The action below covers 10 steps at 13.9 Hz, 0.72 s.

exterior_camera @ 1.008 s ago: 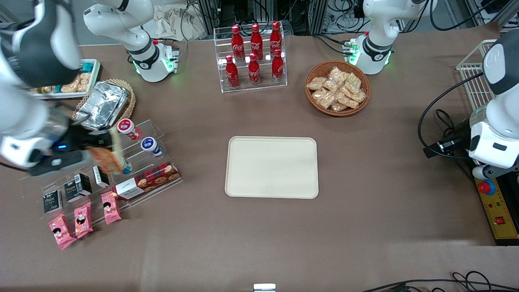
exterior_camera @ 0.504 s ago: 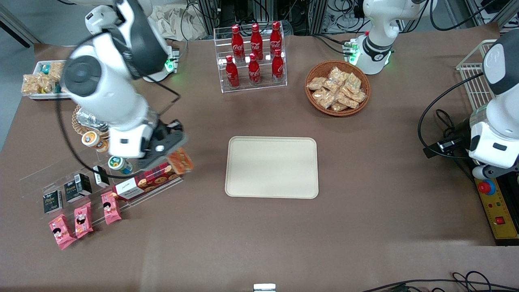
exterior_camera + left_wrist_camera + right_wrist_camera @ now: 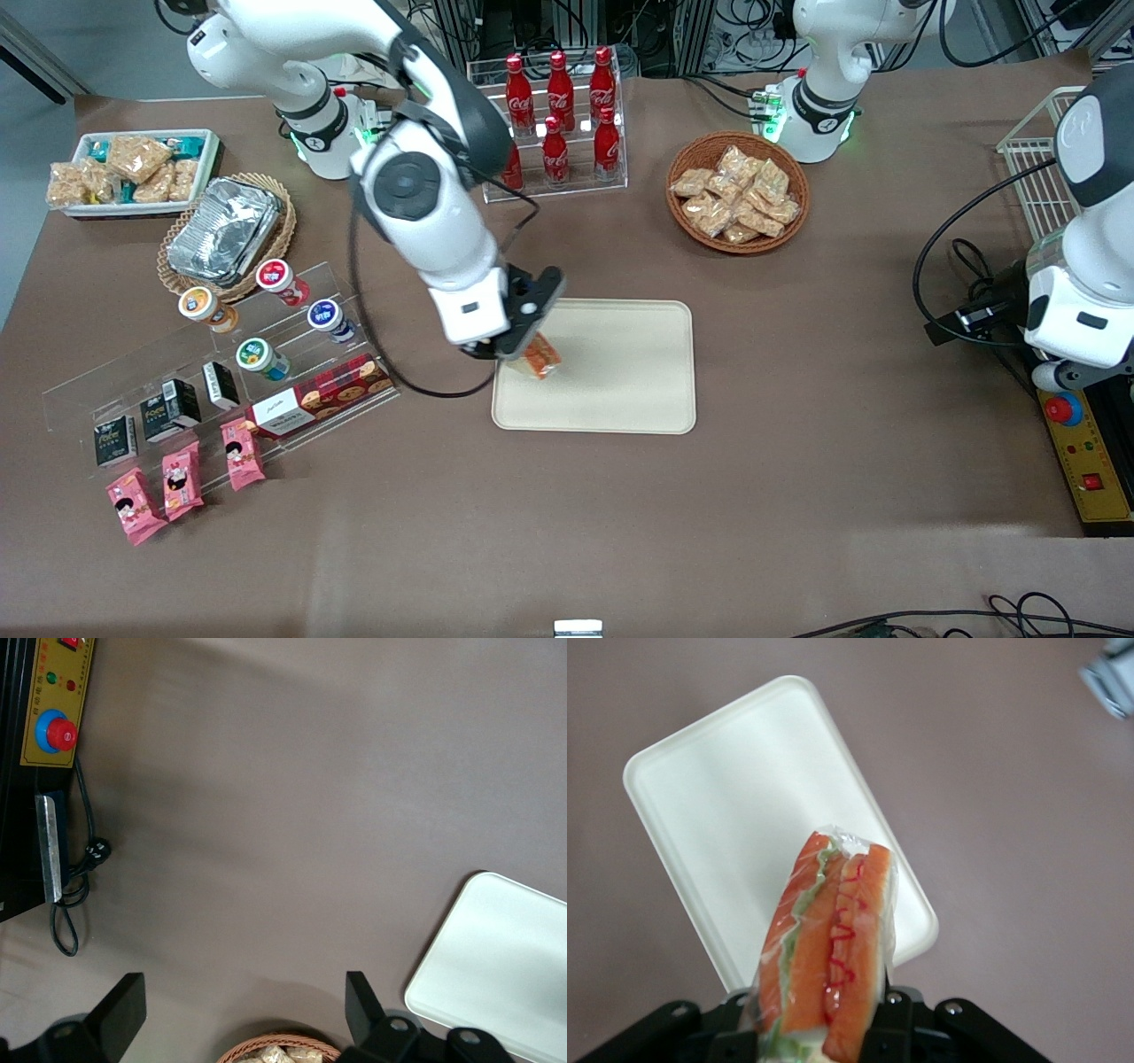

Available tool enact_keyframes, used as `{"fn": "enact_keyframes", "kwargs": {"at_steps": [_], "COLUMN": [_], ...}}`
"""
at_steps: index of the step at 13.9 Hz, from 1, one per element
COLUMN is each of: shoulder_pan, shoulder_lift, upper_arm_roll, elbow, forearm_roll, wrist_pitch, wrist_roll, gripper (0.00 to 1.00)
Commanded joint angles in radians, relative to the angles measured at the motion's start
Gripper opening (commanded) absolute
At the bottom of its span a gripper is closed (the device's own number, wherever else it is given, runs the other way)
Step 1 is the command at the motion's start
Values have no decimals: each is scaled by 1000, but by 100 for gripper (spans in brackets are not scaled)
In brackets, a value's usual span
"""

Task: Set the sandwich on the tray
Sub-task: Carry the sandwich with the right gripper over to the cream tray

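My right gripper is shut on the sandwich, a wrapped wedge with red-orange and green layers. It holds the sandwich in the air above the cream-beige tray, over the tray's edge that faces the working arm's end of the table. In the right wrist view the sandwich stands between the black fingers, with the tray below it. A corner of the tray also shows in the left wrist view.
A clear rack of red cola bottles stands farther from the camera than the tray. A wicker basket of beige snack packets lies toward the parked arm's end. A clear stand with cups, boxes and pink packets, a foil container and a white bin lie toward the working arm's end.
My right arm has swung from the clear snack stand toward the table's middle, carrying the sandwich. The sandwich is now over the tray's edge.
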Motion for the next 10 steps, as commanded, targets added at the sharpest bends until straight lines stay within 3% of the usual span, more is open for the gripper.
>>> {"fn": "enact_keyframes", "kwargs": {"at_steps": [1, 3, 10], "shoulder_pan": [46, 83, 71], "shoulder_lift": [87, 156, 297], "upper_arm_roll": [5, 5, -2], "elbow": [34, 40, 52], "forearm_roll": [-19, -59, -114], "wrist_pitch": [84, 161, 264], "wrist_roll": [-37, -40, -106], "gripper": [39, 45, 45]}}
